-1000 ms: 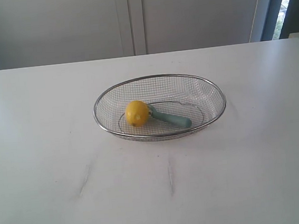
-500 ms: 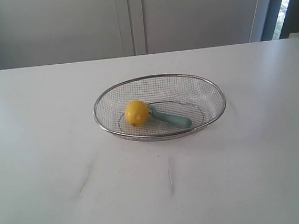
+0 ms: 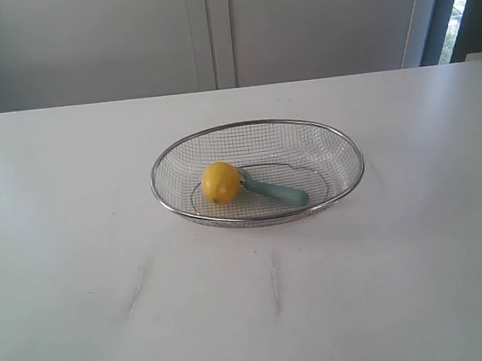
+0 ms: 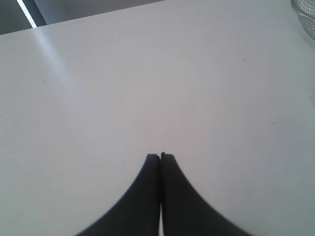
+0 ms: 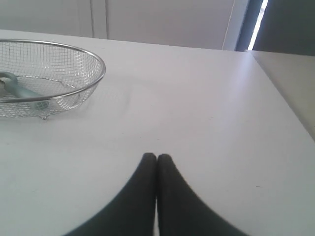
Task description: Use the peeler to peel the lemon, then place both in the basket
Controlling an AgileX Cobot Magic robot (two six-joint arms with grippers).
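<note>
The yellow lemon (image 3: pixel 221 182) lies inside the wire mesh basket (image 3: pixel 253 125) at the middle of the white table. Beside it, on its right, the teal-handled peeler (image 3: pixel 275 192) rests in the basket too, its head against the lemon. In the right wrist view part of the basket (image 5: pixel 93 56) and the peeler's handle (image 5: pixel 22 92) show. Neither arm appears in the exterior view. My left gripper (image 4: pixel 160 156) is shut over bare table, with only a sliver of the basket (image 4: pixel 302 17) at the frame's edge. My right gripper (image 5: pixel 157 156) is shut as well, holding nothing, some way from the basket.
The white table (image 3: pixel 77 247) carries faint grey streaks (image 3: pixel 275 284) in front of the basket. Pale cabinet doors (image 3: pixel 209 30) stand behind the far edge. The table's right edge (image 5: pixel 283 93) shows in the right wrist view.
</note>
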